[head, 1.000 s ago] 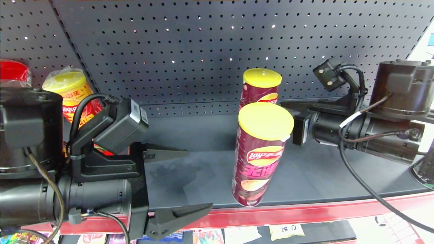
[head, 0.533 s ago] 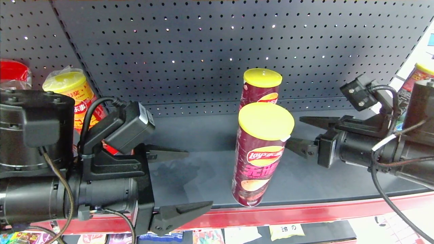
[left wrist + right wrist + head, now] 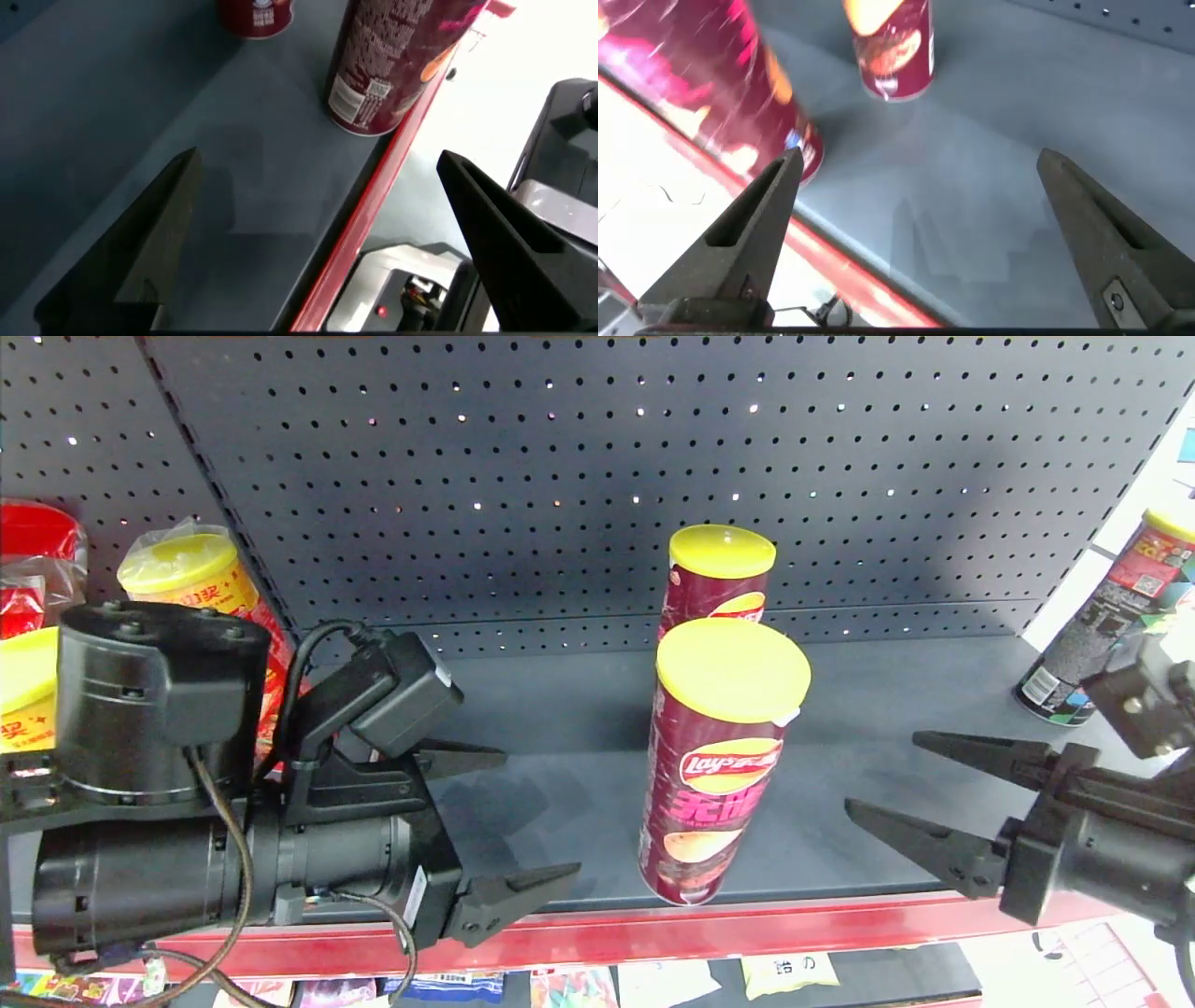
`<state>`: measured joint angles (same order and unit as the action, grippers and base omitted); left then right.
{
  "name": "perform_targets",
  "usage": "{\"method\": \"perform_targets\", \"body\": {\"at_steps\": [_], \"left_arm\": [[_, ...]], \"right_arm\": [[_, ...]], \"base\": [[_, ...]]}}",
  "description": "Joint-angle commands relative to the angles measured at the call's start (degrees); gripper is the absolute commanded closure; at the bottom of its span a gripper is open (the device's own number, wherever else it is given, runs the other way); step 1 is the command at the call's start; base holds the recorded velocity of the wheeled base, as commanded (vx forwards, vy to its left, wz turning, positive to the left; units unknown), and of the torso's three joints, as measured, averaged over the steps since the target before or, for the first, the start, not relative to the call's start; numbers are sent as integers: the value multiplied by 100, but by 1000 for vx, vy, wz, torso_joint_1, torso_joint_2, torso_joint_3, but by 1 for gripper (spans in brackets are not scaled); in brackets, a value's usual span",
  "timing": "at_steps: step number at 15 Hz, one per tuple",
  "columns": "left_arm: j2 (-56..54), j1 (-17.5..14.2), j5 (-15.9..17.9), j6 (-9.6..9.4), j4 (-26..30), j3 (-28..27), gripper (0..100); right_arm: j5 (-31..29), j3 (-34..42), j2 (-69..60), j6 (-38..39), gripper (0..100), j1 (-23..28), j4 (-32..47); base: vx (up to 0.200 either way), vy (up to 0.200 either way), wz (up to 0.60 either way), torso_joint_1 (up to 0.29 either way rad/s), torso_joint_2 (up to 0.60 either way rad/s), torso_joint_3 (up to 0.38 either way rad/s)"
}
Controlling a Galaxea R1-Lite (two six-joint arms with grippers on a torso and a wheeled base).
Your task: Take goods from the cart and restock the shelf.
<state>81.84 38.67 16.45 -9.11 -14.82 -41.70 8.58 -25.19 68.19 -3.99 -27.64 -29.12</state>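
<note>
Two maroon chip cans with yellow lids stand upright on the dark grey shelf. The front can is near the red shelf edge, and the back can is close behind it by the pegboard. My left gripper is open and empty, to the left of the front can over the shelf front. My right gripper is open and empty, to the right of that can and apart from it. The left wrist view has the left gripper short of the front can. The right wrist view has the right gripper facing both cans.
Wrapped yellow-lidded cans and a red-lidded pack crowd the shelf's left end. A dark can stands at the right end. The pegboard wall closes the back. Bare shelf lies between the left goods and the two cans.
My right gripper has drawn back from beside the cans, to the right and toward the shelf front. The left arm has shifted slightly right. Both cans stay put.
</note>
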Motion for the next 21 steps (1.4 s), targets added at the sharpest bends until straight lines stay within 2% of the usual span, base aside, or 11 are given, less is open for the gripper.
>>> {"method": "perform_targets", "body": {"at_steps": [1, 3, 4, 6, 14, 21], "left_arm": [[219, 9, -10, -39, -12, -4, 0], [368, 9, -1, -241, -12, -22, 0], [491, 18, -1, -417, -12, -66, 0], [641, 53, -1, -504, -21, -92, 0], [1300, 229, -1, -540, -29, -699, 0], [1432, 290, -1, -557, -29, -813, 0]], "right_arm": [[3, 163, -685, -32, 0, -5, 188], [3, 40, -1142, -111, 0, -14, 1031], [12, -57, -1484, -190, 0, -14, 1708], [-6, -48, -1660, -173, 0, 21, 1805], [-6, -65, -1739, -146, 0, 188, 1787], [-6, -57, -1739, -129, 0, 268, 1787]], "base": [[0, 0, 0, 0, 0, 0], [0, 0, 0, 0, 0, 0], [0, 0, 0, 0, 0, 0], [0, 0, 0, 0, 0, 0], [0, 0, 0, 0, 0, 0], [0, 0, 0, 0, 0, 0]]}}
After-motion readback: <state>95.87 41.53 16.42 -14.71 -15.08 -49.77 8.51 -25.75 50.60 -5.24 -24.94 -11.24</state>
